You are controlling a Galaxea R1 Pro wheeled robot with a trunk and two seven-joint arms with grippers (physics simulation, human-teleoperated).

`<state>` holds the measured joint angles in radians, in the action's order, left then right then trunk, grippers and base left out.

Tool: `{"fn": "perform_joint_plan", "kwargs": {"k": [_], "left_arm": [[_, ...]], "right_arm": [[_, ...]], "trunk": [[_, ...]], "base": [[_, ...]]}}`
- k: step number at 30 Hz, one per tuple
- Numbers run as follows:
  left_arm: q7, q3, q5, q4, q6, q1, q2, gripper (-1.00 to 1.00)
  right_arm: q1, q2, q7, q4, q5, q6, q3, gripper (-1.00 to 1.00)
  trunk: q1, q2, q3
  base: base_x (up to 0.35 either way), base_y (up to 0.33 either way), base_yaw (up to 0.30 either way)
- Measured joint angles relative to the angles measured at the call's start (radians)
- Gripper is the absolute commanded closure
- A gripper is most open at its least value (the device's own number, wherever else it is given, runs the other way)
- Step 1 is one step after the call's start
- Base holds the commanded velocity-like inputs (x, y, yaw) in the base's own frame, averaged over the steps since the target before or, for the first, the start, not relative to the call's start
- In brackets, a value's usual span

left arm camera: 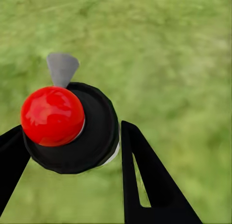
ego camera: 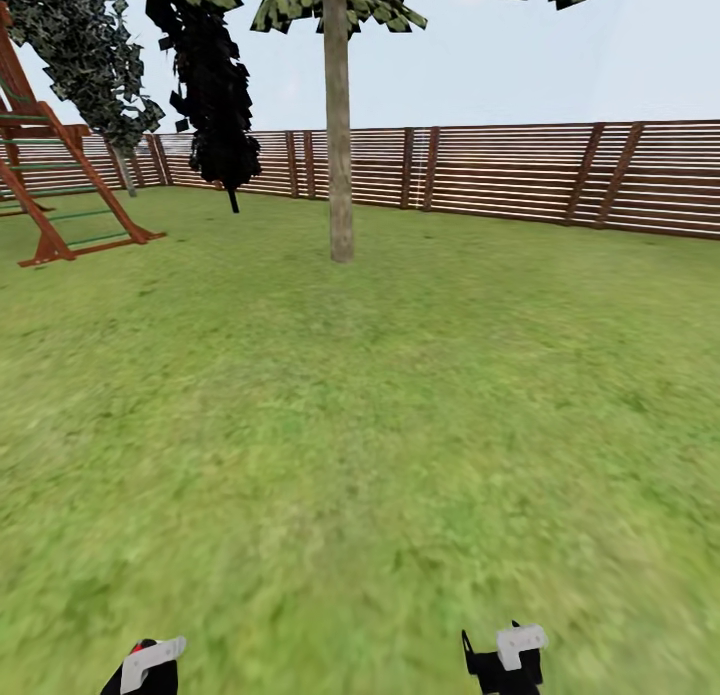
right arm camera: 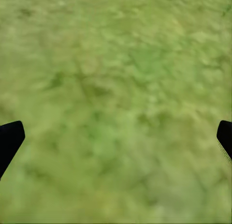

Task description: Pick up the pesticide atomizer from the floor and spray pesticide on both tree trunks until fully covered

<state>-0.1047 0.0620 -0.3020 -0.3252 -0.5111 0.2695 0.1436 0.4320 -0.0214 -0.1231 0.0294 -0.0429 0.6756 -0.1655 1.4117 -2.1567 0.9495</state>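
Facing tree trunk (ego camera: 339, 155) across the lawn (ego camera: 360, 425), atomizer (left arm camera: 67, 125) in hand.

Left gripper (left arm camera: 72, 146) clamped on the red-capped atomizer, frame's lower left; right gripper (right arm camera: 116, 137) spread wide, holding nothing; trunk upper centre, before fence (ego camera: 520, 170).

Bright flat daylight, shadowless, soft blurry renders

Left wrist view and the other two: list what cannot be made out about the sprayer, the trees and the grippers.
- Black-capped atomizer with red round knob between the left gripper's fingers: its body is hidden beneath its own cap in the left wrist view.
- Grey-tan straight tree trunk: its crown is cut off by the head view's top edge.
- Right gripper: fingertips barely enter the right wrist view's side edges, above blurred green grass lawn.
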Motion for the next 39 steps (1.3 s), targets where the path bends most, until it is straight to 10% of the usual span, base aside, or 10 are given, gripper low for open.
{"fn": "perform_joint_plan", "kwargs": {"k": [39], "left_arm": [[0.000, -0.001, -0.002, -0.001, 0.000, 0.000, 0.000, 1.00]], "right_arm": [[0.000, 0.000, 0.000, 0.000, 0.000, 0.000, 0.000, -1.00]], "trunk": [[0.000, 0.000, 0.000]], "base": [[0.340, 0.000, 0.000]]}}
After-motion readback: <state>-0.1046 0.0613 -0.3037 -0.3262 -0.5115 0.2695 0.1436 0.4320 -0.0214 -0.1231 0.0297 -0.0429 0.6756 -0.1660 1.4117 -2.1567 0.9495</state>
